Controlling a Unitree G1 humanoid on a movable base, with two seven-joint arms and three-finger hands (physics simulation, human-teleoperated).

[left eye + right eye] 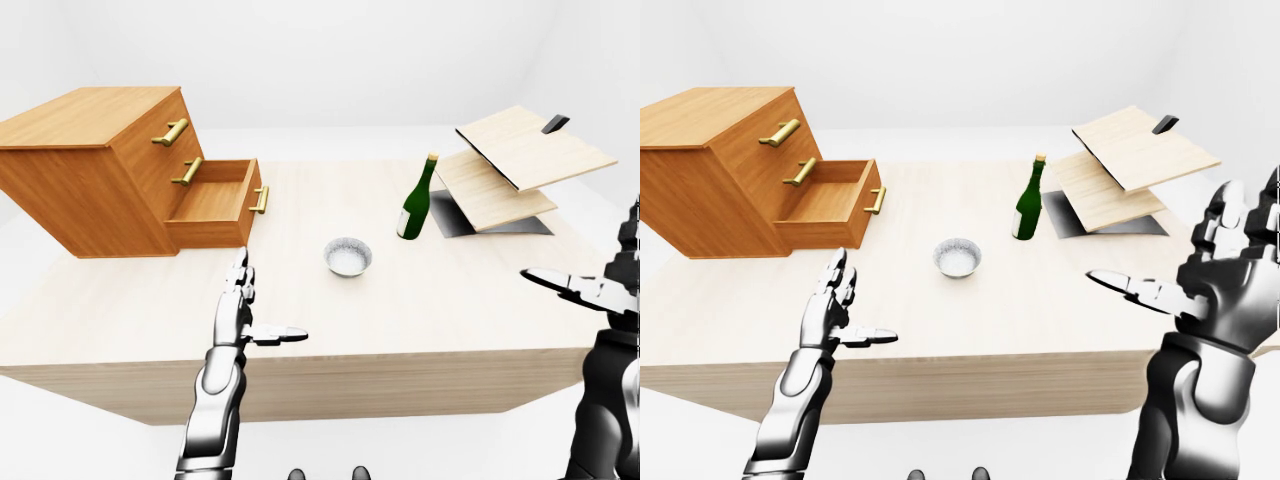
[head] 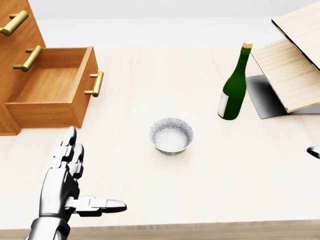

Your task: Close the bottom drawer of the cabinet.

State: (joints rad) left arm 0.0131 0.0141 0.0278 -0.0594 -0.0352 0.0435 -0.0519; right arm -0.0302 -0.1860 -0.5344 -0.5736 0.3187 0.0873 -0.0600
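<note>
- Nearest to us, the left hand (image 2: pixel 67 182) hovers low over the table (image 1: pixel 420 320), fingers straight and spread, thumb jutting right, gripping nothing at all.
- On the other side, the right hand (image 1: pixel 1225 270) is raised at the right edge of the right-eye view, palm open, fingers splayed, also empty and well apart from everything.
- Mid-table sits a small silver bowl (image 2: pixel 171 135), just right of the line between the left hand and the drawer, so a wide sweep could clip it.
- Further along, a green bottle (image 2: pixel 234 86) stands upright near the tilted wooden boards (image 1: pixel 520 165); tall and narrow, it looks easy to topple, though it is well clear of the left arm's likely path.
- Now the target: the bottom drawer (image 2: pixel 55 87) hangs pulled out from the cabinet (image 1: pixel 85 175) at the table's upper left, its brass handle (image 2: pixel 96 84) facing right.
- The two drawers above look shut.
- The risks from here, I reckon: pushing off-centre on the drawer face could skew it or shove the whole cabinet along the table; a fingertip might also catch behind the handle or slip past the corner and miss.
</note>
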